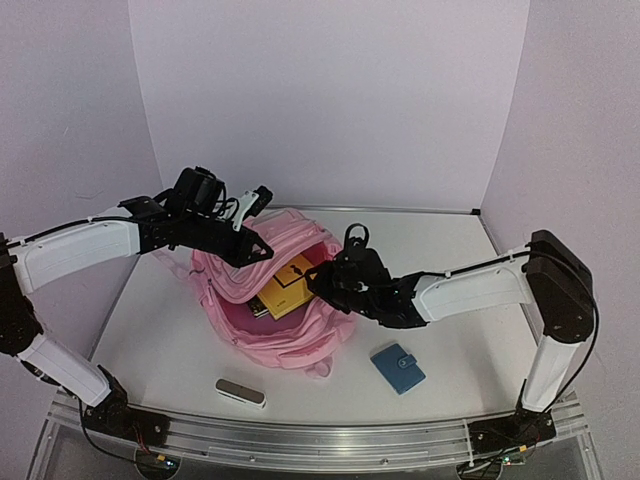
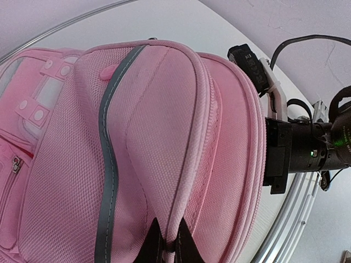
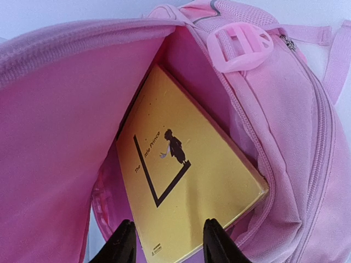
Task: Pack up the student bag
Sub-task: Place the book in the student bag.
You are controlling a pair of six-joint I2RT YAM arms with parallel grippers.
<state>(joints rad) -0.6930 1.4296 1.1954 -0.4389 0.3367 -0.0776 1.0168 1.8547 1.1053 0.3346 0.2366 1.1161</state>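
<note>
Item: the student bag (image 1: 235, 300), lying mouth-up on the table (image 1: 450, 250) between your two arms. Contents: a yellow book (image 1: 285, 292), partly in. The left gripper (image 2: 167, 247) is pinched tight on the bag's seam, presumably to hold the mouth wide. The right gripper (image 3: 170, 244) stands part open, gripping nothing, fingers astride the book's near edge; contact is unclear. Its wrist view shows the cover and lining. Only the overhead view lists a blue wallet (image 1: 398, 368) and a grey case (image 1: 240, 391), unpacked nearby.

The student bag (image 1: 292, 345), soft pink fabric with grey reflective strips, lies mid-tabletop (image 1: 440, 250), slightly toward the left edge, main compartment unzipped, gaping wide
</note>
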